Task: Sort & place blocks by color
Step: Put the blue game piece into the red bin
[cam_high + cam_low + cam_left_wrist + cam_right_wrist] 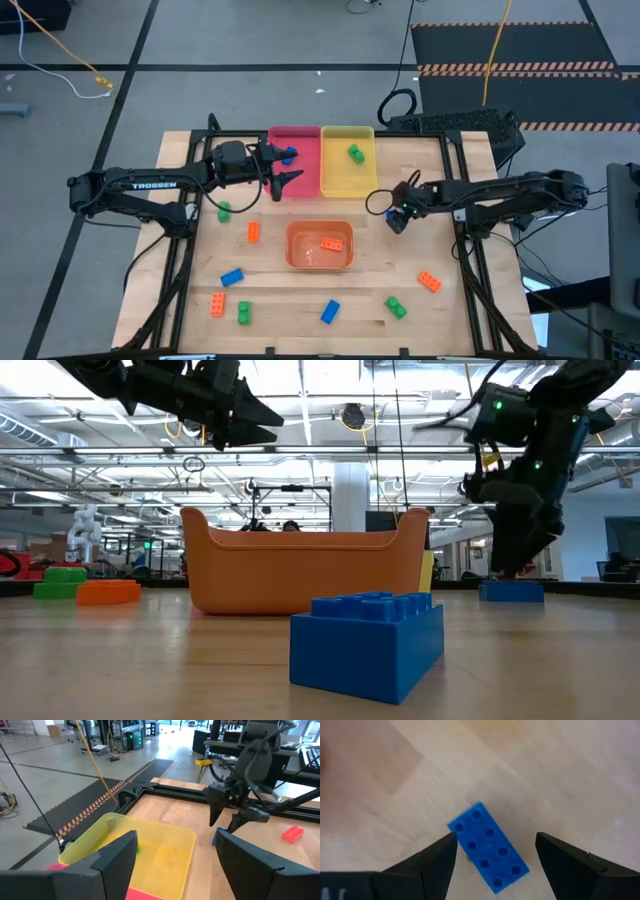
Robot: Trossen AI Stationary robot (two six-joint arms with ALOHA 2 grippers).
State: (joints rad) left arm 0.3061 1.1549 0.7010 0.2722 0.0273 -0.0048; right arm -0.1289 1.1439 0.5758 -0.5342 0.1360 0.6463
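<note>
My right gripper (398, 214) is open and points down over a blue block (487, 847) lying flat, studs up, on the wood; its fingers stand on either side of the block without touching. The low view shows this gripper (515, 560) just above that blue block (512, 591). My left gripper (287, 166) is open and empty, raised over the pink tray (300, 180). A blue block (290, 153) lies in the pink tray, a green one (354, 153) in the yellow tray (345, 180), an orange one (332, 243) in the orange tray (300, 258).
Loose blocks lie on the near half of the table: green (223, 211), orange (253, 232), blue (232, 277), orange (217, 305), green (244, 313), blue (330, 312), green (396, 307), orange (429, 282). Bare wood lies between the yellow tray and my right gripper.
</note>
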